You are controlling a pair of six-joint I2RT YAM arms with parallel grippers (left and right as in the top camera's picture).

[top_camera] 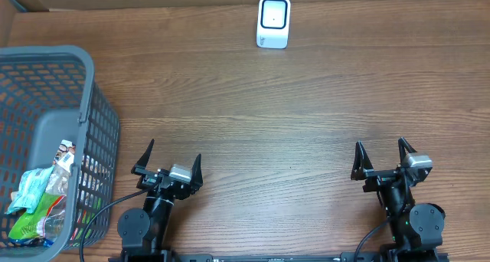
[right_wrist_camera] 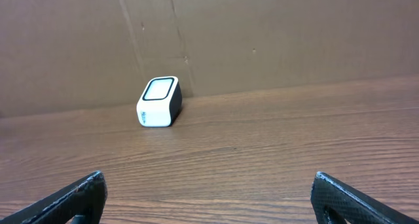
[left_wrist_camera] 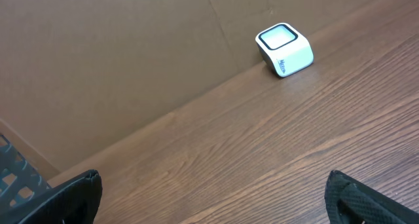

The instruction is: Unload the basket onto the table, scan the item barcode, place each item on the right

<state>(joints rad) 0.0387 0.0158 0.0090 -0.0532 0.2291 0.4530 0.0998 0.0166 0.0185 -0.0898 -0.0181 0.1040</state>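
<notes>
Overhead view. We see the wooden worktop [top_camera: 306, 116] with a white scanner [top_camera: 273, 21] standing at its far edge, about midway along it. A grey mesh basket [top_camera: 103, 132] occupies the left edge and reaches the near left corner. Inside it lie several packets [top_camera: 34, 208], piled against its near end; we cannot read any barcode on them. The left gripper [top_camera: 174, 151] and the right gripper [top_camera: 380, 144] sit at the near edge, well apart from each other. Both have their jaws spread wide and hold nothing.

Left wrist view. We see the two dark fingers [left_wrist_camera: 65, 201] at the lower corners with only bare wood between them. The scanner [left_wrist_camera: 284, 49] stands far ahead to the right, its window facing up, against a cardboard wall [left_wrist_camera: 118, 54]. A sliver of the basket [left_wrist_camera: 13, 178] shows at the left margin.

Right wrist view. We again see parted fingers [right_wrist_camera: 72, 199] with nothing between them. The scanner [right_wrist_camera: 159, 102] stands far ahead to the left, at the foot of the cardboard wall [right_wrist_camera: 262, 34].
</notes>
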